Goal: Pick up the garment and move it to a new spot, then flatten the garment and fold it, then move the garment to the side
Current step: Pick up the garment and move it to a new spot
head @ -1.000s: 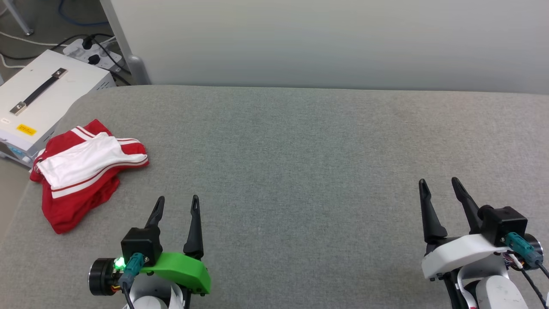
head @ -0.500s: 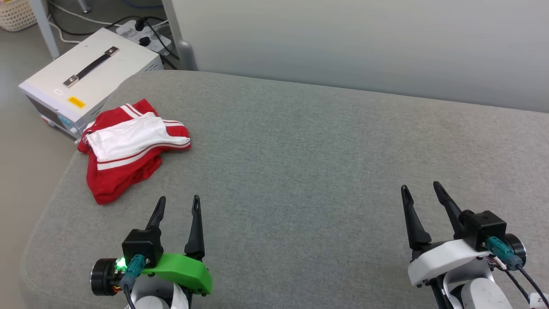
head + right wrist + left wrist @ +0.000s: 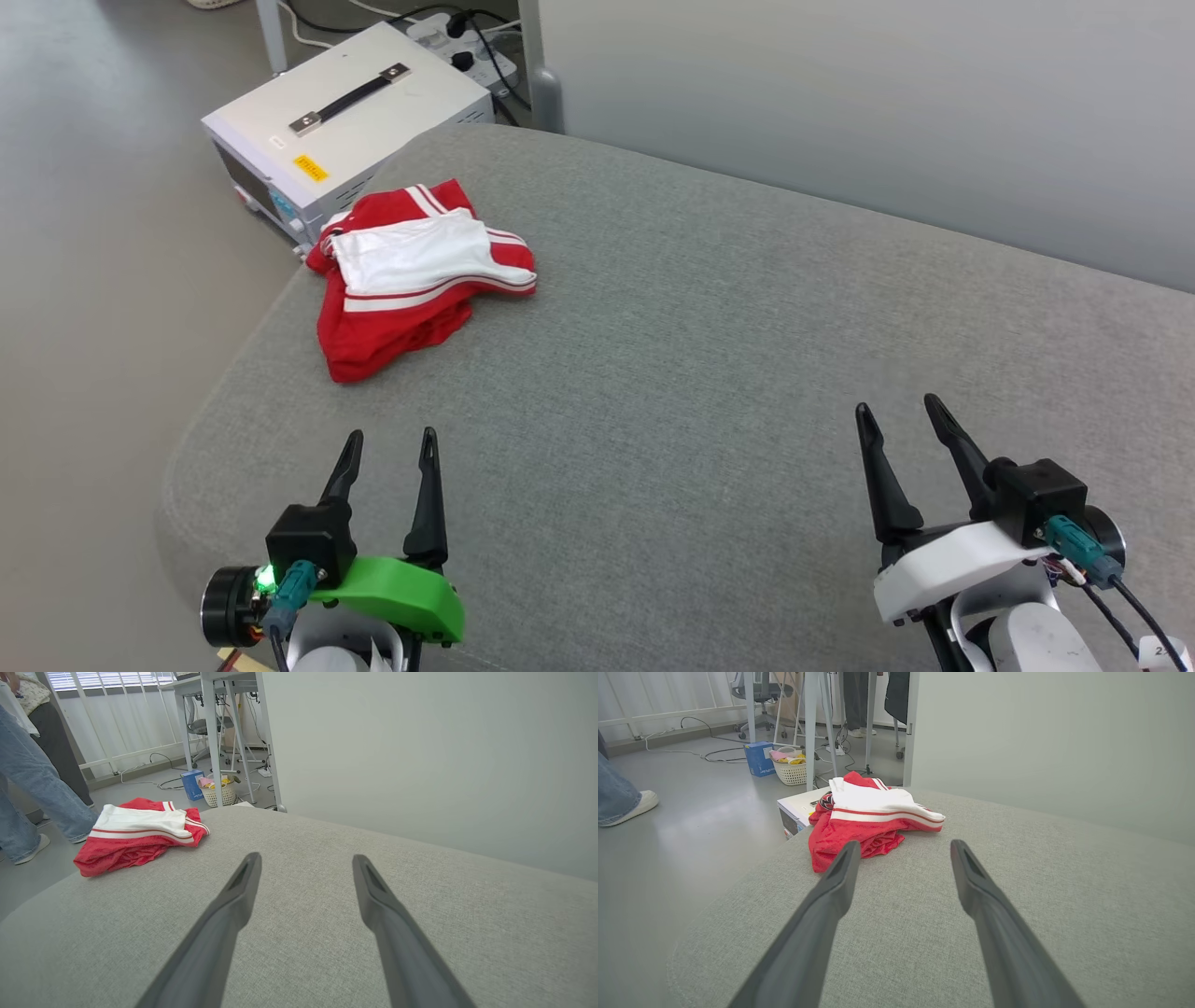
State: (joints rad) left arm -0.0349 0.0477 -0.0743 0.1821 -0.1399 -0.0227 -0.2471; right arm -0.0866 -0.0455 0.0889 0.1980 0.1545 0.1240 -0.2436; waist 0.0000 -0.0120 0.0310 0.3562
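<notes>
Two arms, one shirt, nothing held.

Grey padded table [image 3: 747,355]: broad, with a rounded corner at near left. A pale wall panel [image 3: 840,84] stands behind it.

White metal box [image 3: 345,121] with a black carry handle, on the floor just off the table's far-left edge.

Shirt [image 3: 411,280]: red, with a white sleeve and red-striped trim lying over the top. It sits in a rumpled heap at the far-left corner of the table, close to the edge by the box. Cannot tell if any of it overhangs. The chest print is mostly hidden in the folds.

Left gripper [image 3: 390,434]: green mount, fingers apart, empty. It is over the near-left of the table, and the shirt lies ahead of it, well clear of the tips.

Right gripper [image 3: 896,404]: white mount, fingers apart, empty. It is at near right, well apart from the shirt.

Floor beyond: a person's leg in jeans [image 3: 28,779], a small basket [image 3: 791,772] and a blue carton [image 3: 759,758].

Step in hand, by my reading, is the first one: the pick-up has not begun and the robot is only lining up.

The next move likely falls to the left arm, which is nearer. It should reach forward over the heap, drop onto a raised fold and close on cloth, not on the table covering. The heap is layered, so a pinch on the top sleeve alone may only drag it open. A deeper bite looks safer. The right arm would need a long reach across.
</notes>
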